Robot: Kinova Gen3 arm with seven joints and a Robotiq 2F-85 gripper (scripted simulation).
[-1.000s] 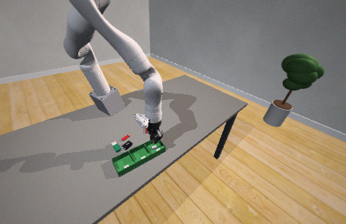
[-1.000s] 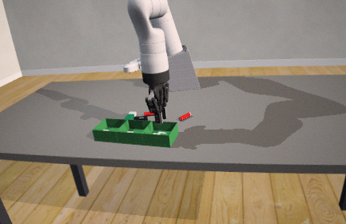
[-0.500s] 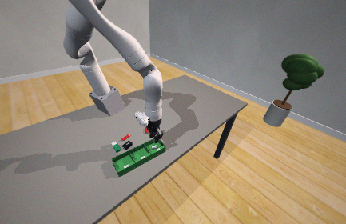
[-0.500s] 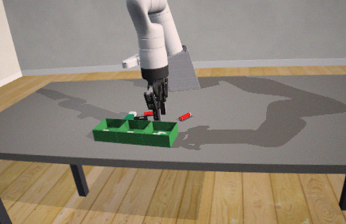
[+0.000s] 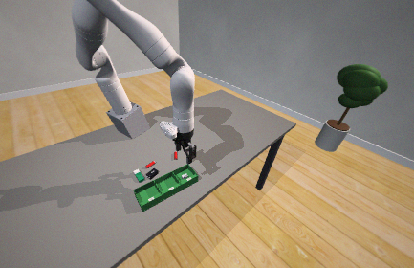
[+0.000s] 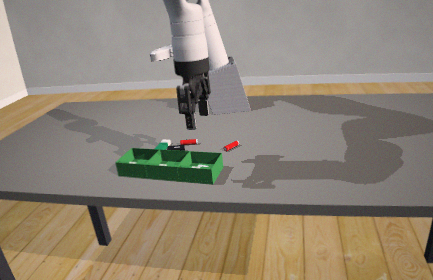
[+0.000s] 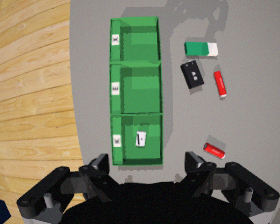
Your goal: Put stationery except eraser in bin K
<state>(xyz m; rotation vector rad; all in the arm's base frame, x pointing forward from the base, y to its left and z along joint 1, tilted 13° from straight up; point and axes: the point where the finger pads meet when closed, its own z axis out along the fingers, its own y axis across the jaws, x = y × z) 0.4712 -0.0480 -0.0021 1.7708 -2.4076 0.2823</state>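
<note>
With its fingers spread wide and nothing between them, the gripper hangs over the near end compartment of the green bin, where a small white item lies. Next the arm probably just rises away, empty, leaving the red piece, I'd guess: it's on the table just right of that compartment in the wrist view, long axis slanted.

bright, even light; soft-edged arm shadows fall across the table; frames coarse, slightly blurred
</note>
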